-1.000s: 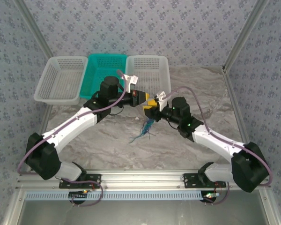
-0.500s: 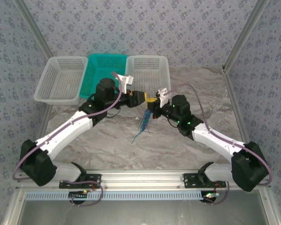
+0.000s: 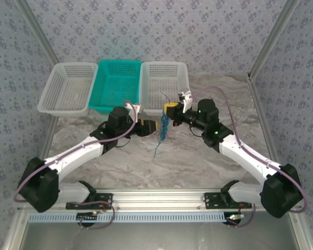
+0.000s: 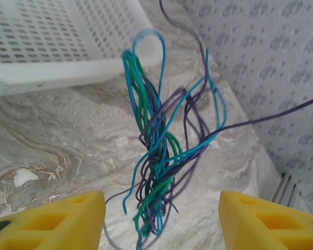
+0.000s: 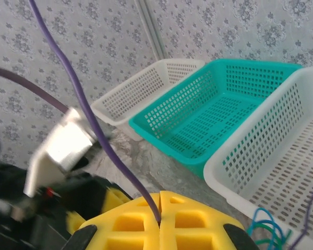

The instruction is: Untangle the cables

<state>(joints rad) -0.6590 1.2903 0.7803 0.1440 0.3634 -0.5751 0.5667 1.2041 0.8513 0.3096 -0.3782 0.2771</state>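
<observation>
The cables (image 4: 156, 156) are held tangled by the clenched right gripper (image 3: 169, 109); next, probably, one strand is to be pinched by the released left gripper (image 4: 161, 219).

Left wrist view: both yellow fingers (image 4: 62, 221) of the left tool (image 4: 161, 221) are cut off by the lower edge, and the cables (image 4: 159, 156) run out past it, their ends unseen. Right wrist view: the right tool (image 5: 160, 221) is cropped at the bottom, and the pinch point is hidden within its closed seam. Top view: the single strands are too fine to separate.
</observation>
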